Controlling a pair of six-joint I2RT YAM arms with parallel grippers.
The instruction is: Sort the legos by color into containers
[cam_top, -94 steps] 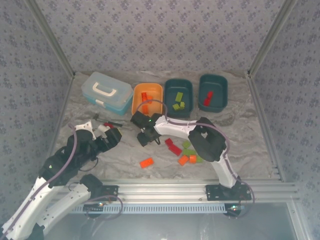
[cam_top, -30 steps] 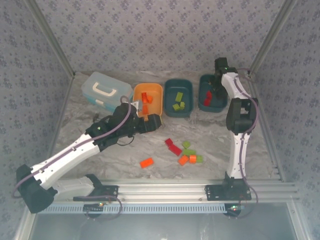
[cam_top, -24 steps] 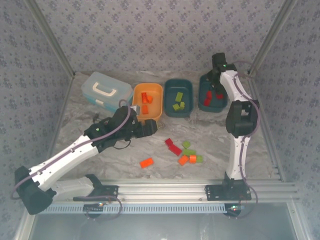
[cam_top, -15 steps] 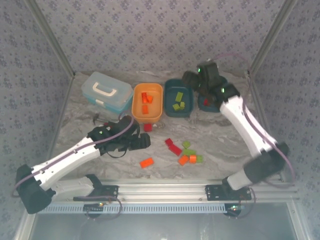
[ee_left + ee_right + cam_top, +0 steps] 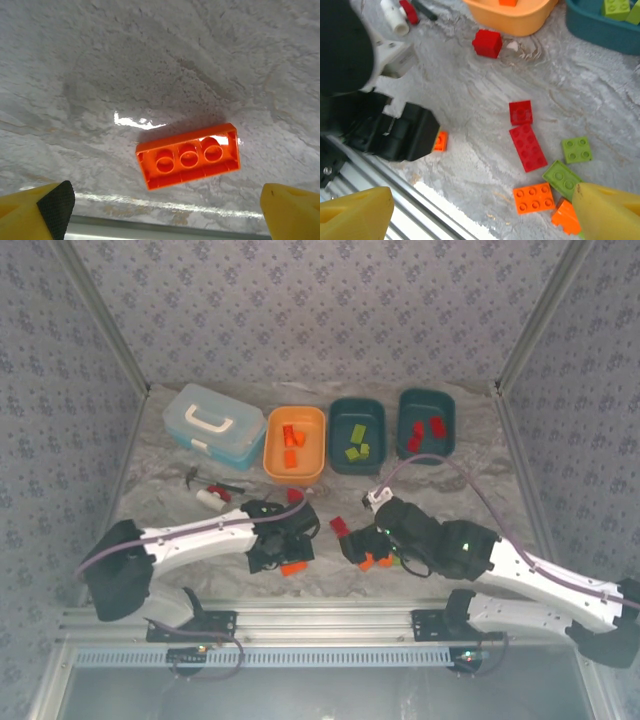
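Compared with half a second before, both arms have come down toward the near edge of the table. The right arm was raised over the teal bins. Now it stretches low from its base, and the right gripper (image 5: 482,197) hangs beside the loose bricks. The left arm has moved closer to the rail, and the left gripper (image 5: 165,200) is above the lone orange brick (image 5: 187,162). The red cube (image 5: 295,496) in front of the orange bin (image 5: 293,476) lies where it lay before.

The left arm lies almost flat and reaches to the right. Its fingers are spread wide, one on each side of the lone orange brick, and do not touch it. The brick lies flat, hollow underside up. The fingers of the right gripper are also wide apart and hold nothing. Near them lie a long red brick (image 5: 528,147), a square red brick (image 5: 521,112), green bricks (image 5: 577,149) and two more orange bricks (image 5: 534,198).

The middle teal bin (image 5: 356,468) holds green pieces, the right teal bin (image 5: 425,456) red ones.

The lone orange brick lies close to the aluminium rail (image 5: 150,231). The two grippers are near each other but apart. Bare table lies between the loose bricks and the bins.
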